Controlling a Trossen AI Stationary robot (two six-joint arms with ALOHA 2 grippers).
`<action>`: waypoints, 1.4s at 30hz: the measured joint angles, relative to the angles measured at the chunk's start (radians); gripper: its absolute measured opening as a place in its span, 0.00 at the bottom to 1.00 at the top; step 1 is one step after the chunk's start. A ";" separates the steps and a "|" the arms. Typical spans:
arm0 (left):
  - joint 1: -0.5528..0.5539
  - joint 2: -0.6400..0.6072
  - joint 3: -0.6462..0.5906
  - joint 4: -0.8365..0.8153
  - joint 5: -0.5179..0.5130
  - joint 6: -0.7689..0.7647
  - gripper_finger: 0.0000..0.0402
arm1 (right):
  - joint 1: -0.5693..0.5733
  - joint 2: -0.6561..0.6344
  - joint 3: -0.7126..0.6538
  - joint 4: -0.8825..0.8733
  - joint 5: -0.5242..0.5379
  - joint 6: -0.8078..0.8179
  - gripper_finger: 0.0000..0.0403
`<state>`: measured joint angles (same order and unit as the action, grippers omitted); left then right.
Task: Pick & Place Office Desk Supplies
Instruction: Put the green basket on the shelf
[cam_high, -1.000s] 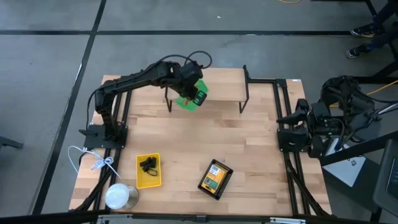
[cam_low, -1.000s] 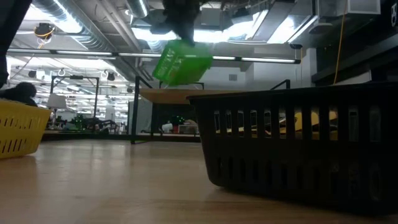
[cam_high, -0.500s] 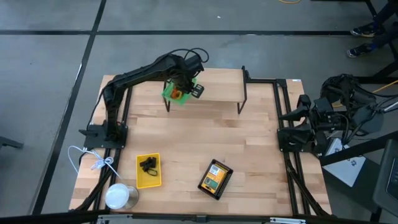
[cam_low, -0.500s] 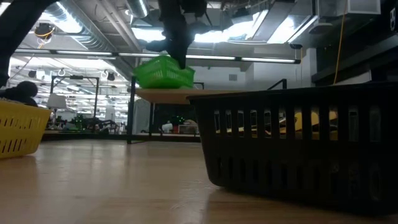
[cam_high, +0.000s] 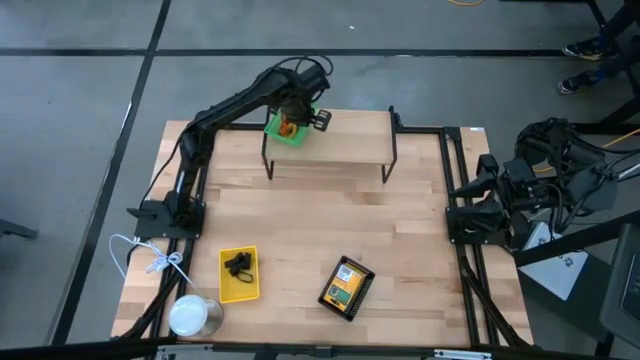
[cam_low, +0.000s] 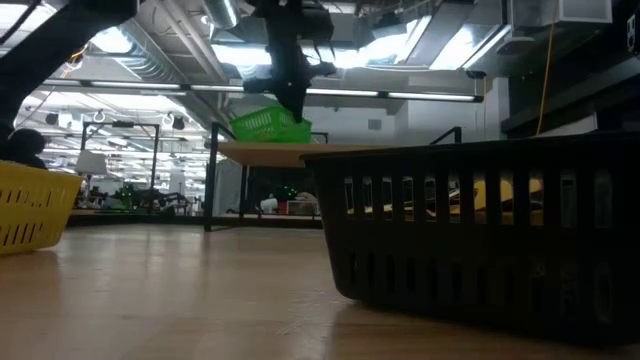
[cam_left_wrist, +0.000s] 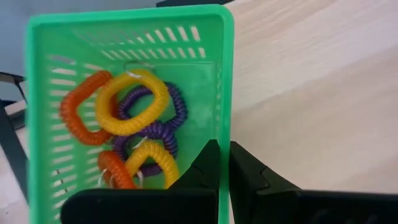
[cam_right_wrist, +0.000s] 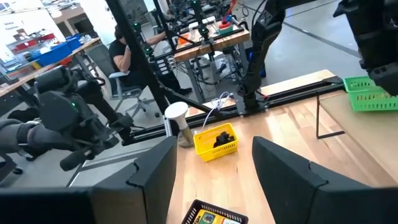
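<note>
Overhead, the left hand (cam_high: 300, 120) is gripping the green tray (cam_high: 283, 128) by one wall, holding it over the left end of the raised shelf (cam_high: 345, 138) at the worktop's (cam_high: 300, 220) far edge. The right hand (cam_high: 478, 185) is waiting with fingers apart at the right edge.

From table height, the tray is sitting at the shelf's very end; released there, it could tip off.

Through the left wrist, closed fingers (cam_left_wrist: 208, 168) are pinching the wall, with orange, yellow and purple loops (cam_left_wrist: 134, 121) lying loose inside; a tilt could spill them.

Through the right wrist, the yellow tray (cam_right_wrist: 216, 140) is holding black clips.
</note>
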<state>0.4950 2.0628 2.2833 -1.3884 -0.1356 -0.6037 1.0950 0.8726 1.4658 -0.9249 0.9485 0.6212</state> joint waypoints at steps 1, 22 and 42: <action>0.001 0.006 0.000 0.000 -0.002 -0.008 0.01 | 0.000 0.000 0.000 0.000 -0.002 0.000 0.53; -0.049 0.045 0.000 -0.002 -0.090 -0.220 0.01 | 0.000 -0.040 0.000 -0.048 -0.106 -0.008 0.53; -0.050 0.040 -0.002 -0.006 -0.055 -0.223 0.38 | 0.000 -0.061 0.000 -0.087 -0.131 -0.005 0.53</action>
<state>0.4452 2.1029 2.2814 -1.3943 -0.1906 -0.8265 1.0950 0.8114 1.4658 -1.0119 0.8177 0.6165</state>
